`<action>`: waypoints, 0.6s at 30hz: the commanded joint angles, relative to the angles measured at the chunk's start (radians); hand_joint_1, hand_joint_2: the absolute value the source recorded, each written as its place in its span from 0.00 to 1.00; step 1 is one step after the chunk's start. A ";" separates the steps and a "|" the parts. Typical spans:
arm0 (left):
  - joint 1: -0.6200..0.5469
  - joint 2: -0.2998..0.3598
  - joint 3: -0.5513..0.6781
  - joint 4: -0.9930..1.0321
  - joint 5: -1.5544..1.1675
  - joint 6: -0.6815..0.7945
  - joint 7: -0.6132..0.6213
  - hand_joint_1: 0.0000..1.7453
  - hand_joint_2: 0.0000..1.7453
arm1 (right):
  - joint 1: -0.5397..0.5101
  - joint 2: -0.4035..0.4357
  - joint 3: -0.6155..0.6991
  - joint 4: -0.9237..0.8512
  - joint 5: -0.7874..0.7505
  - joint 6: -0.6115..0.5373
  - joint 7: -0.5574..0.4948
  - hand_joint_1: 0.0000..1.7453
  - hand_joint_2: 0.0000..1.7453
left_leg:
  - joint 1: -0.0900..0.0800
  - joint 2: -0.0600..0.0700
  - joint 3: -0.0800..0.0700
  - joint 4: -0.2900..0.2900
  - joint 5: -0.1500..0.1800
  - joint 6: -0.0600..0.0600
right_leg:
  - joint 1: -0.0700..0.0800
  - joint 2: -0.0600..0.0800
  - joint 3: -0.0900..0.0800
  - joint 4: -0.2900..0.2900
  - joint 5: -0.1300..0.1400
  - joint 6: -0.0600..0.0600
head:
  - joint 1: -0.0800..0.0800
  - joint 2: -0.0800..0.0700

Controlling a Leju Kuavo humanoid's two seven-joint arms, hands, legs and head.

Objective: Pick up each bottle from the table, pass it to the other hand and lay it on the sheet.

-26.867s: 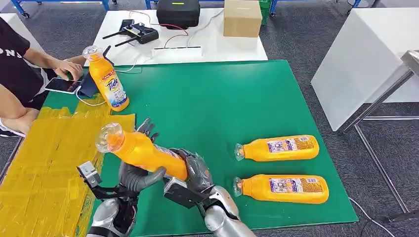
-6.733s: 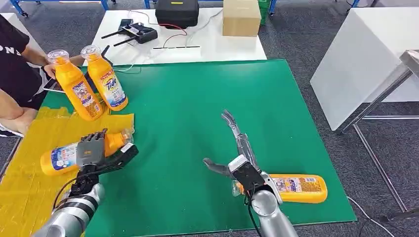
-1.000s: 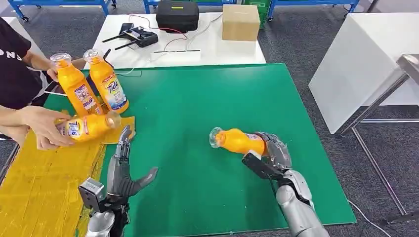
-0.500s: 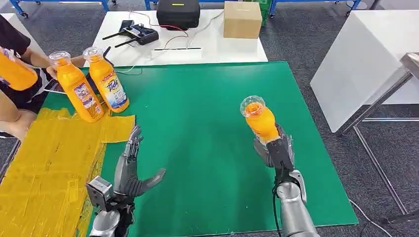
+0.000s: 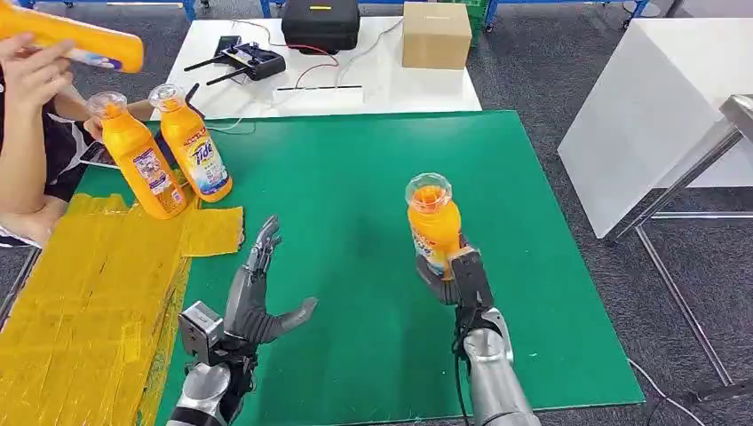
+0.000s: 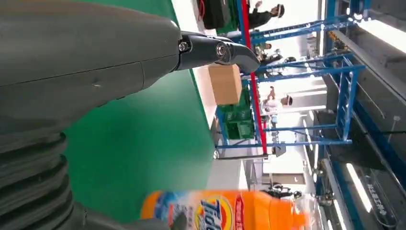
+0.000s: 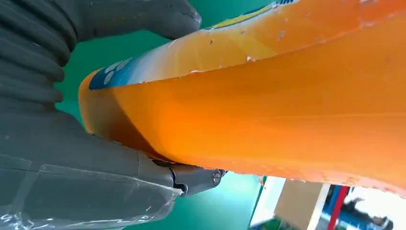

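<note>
My right hand (image 5: pixel 455 277) grips an orange Tide bottle (image 5: pixel 433 227) near its base and holds it upright above the green mat (image 5: pixel 355 177), clear cap uppermost. The right wrist view has the bottle (image 7: pixel 268 105) pressed into the palm under the thumb (image 7: pixel 143 19). My left hand (image 5: pixel 253 297) hovers open over the mat's left part, fingers stretched forward, thumb out toward the bottle. In the left wrist view the same bottle (image 6: pixel 225 211) lies beyond the left hand (image 6: pixel 72 96). The yellow sheet (image 5: pixel 89 293) covers the table's left side.
Two orange bottles (image 5: pixel 138 169) (image 5: pixel 194 146) stand at the sheet's far corner. A person at the far left holds another bottle (image 5: pixel 75 37) raised. A white table (image 5: pixel 337 71) behind the mat carries a black case, a cardboard box (image 5: pixel 435 34) and a remote.
My right hand has carried the upright bottle a little leftward, toward the left hand. The left hand has shifted slightly right. The person has lifted their bottle higher.
</note>
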 commanded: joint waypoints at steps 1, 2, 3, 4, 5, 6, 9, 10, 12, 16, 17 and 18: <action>-0.106 -0.009 -0.057 0.156 0.000 -0.018 0.016 0.00 1.00 | -0.122 0.064 0.168 0.228 -0.006 -0.006 -0.032 1.00 1.00 | 0.001 0.003 0.001 0.000 -0.001 -0.002 | 0.001 0.002 0.001 0.000 0.000 -0.001 | 0.000 0.000; -0.113 -0.011 -0.062 0.163 0.000 -0.018 0.017 0.00 1.00 | -0.132 0.064 0.202 0.242 -0.020 -0.018 -0.032 1.00 1.00 | 0.000 0.003 0.001 0.000 0.000 -0.001 | 0.000 0.002 0.000 0.000 0.000 -0.001 | 0.000 0.000; -0.117 -0.013 -0.065 0.170 0.000 -0.020 0.018 0.00 1.00 | -0.137 0.064 0.225 0.246 -0.035 -0.026 -0.032 1.00 1.00 | 0.001 0.003 0.001 0.000 -0.001 -0.002 | 0.001 0.002 0.000 0.000 0.000 -0.001 | 0.000 0.000; -0.125 -0.014 -0.072 0.184 0.000 -0.028 0.023 0.00 1.00 | -0.147 0.064 0.264 0.256 -0.064 -0.037 -0.030 1.00 1.00 | 0.001 0.003 0.001 0.000 -0.001 -0.002 | 0.001 0.001 0.000 0.001 0.000 -0.001 | 0.000 0.000; -0.130 -0.016 -0.074 0.189 0.000 -0.027 0.022 0.00 1.00 | -0.151 0.064 0.281 0.260 -0.078 -0.049 -0.026 1.00 1.00 | 0.001 0.002 0.001 0.000 0.000 -0.002 | 0.001 0.001 0.000 0.000 0.000 -0.001 | 0.000 0.000; -0.131 -0.016 -0.075 0.191 0.000 -0.026 0.022 0.00 1.00 | -0.153 0.064 0.285 0.261 -0.081 -0.051 -0.025 1.00 1.00 | 0.001 0.002 0.000 0.000 0.000 -0.002 | 0.001 0.001 0.000 0.000 0.000 -0.001 | 0.000 0.000; -0.131 -0.016 -0.075 0.191 0.000 -0.026 0.022 0.00 1.00 | -0.153 0.064 0.285 0.261 -0.081 -0.051 -0.025 1.00 1.00 | 0.001 0.000 0.001 0.000 0.000 -0.002 | 0.001 -0.001 0.001 0.000 0.000 -0.001 | 0.000 0.000; -0.131 -0.014 -0.077 0.194 0.000 -0.026 0.022 0.00 1.00 | -0.156 0.063 0.285 0.265 -0.070 -0.058 -0.032 1.00 1.00 | 0.000 0.000 0.001 0.000 0.000 -0.002 | 0.000 -0.001 0.000 0.000 0.000 0.000 | 0.000 0.000; -0.134 -0.016 -0.081 0.198 0.000 -0.028 0.023 0.00 1.00 | -0.163 0.064 0.310 0.264 -0.080 -0.059 -0.033 1.00 1.00 | 0.000 0.000 0.000 0.000 0.000 -0.001 | 0.000 -0.001 0.000 0.000 0.000 0.000 | 0.000 0.000; -0.153 -0.023 -0.092 0.220 0.002 -0.032 0.027 0.00 1.00 | -0.175 0.064 0.428 0.243 -0.148 -0.069 -0.021 1.00 1.00 | 0.000 0.001 -0.001 0.000 0.000 -0.002 | 0.000 0.000 -0.001 0.000 0.000 0.000 | 0.000 0.000; -0.153 -0.023 -0.092 0.220 0.002 -0.032 0.027 0.00 1.00 | -0.175 0.064 0.428 0.243 -0.148 -0.069 -0.021 1.00 1.00 | 0.001 0.001 0.000 0.000 0.000 -0.002 | 0.000 0.000 -0.001 0.001 0.000 -0.001 | 0.000 0.000; -0.157 -0.024 -0.093 0.226 0.002 -0.032 0.027 0.00 1.00 | -0.175 0.064 0.462 0.236 -0.164 -0.071 -0.016 1.00 1.00 | 0.000 0.001 -0.001 0.000 0.000 -0.002 | 0.000 0.000 -0.001 0.001 0.000 -0.001 | 0.000 0.000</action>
